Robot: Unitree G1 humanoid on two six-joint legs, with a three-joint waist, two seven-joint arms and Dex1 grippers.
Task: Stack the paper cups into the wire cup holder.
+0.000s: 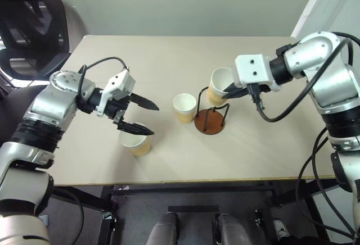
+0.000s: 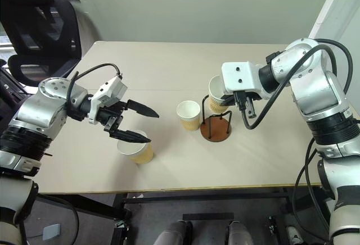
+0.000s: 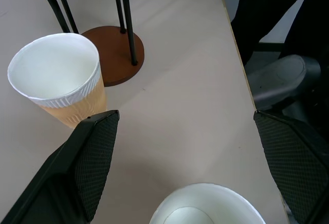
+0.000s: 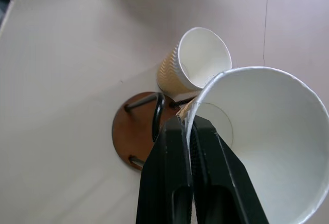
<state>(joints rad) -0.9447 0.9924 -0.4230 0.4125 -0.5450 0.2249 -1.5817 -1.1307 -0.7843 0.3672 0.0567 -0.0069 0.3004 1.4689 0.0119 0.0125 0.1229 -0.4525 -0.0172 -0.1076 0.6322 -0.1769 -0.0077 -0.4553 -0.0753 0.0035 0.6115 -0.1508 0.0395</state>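
Right now the right gripper point(image 4: 191, 131) pinches the rolled white rim of a ribbed tan paper cup point(image 1: 220, 85), tilted above the thin black wire cup holder point(image 1: 210, 118) with its round reddish-brown disc base. Two more ribbed cups stand on the smooth beige table point(image 1: 169, 59): middle cup point(image 1: 184, 107) just beside the holder, near cup point(image 1: 135, 142) under the left gripper point(image 1: 142, 116), whose textured black fingers are spread, grasping nothing.

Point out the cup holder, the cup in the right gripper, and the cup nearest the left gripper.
cup holder point(image 1: 211, 126), left eye view, brown base disc
held cup point(image 4: 267, 131), right wrist view, white inside wall
near cup point(image 2: 136, 152), right eye view, tan outer wall
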